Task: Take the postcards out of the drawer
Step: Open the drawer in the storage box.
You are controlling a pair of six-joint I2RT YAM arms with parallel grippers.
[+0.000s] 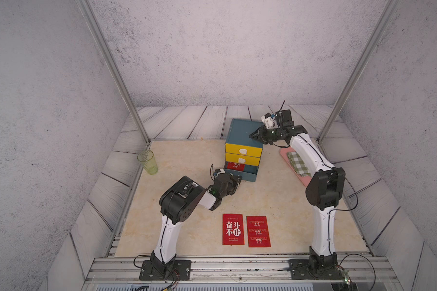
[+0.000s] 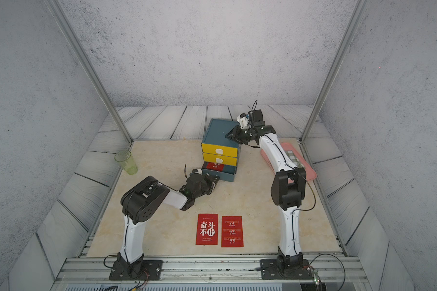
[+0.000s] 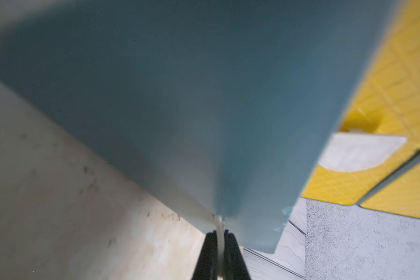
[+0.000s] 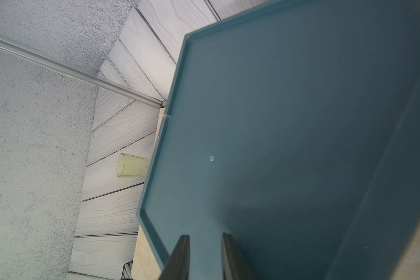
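At the open bottom drawer (image 1: 250, 176), the left arm reaches low, with the left gripper (image 1: 238, 180) at the middle of the drawer's front, jaws together. The right arm arches over the cabinet (image 1: 239, 131), the right gripper (image 1: 253, 136) above its top, jaws slightly apart. Two postcards (image 1: 233, 229) lie flat before the bases, long axes front-to-back. A third postcard (image 1: 235, 166) sits in the drawer, partly covered. The left wrist view alone shows an unidentifiable pale sliver between the fingers (image 3: 234, 261).

Beige tabletop (image 1: 187, 156): two postcards (image 1: 233, 229), drawer unit (image 1: 241, 129), cup (image 1: 148, 161), pink tray (image 1: 285, 154)
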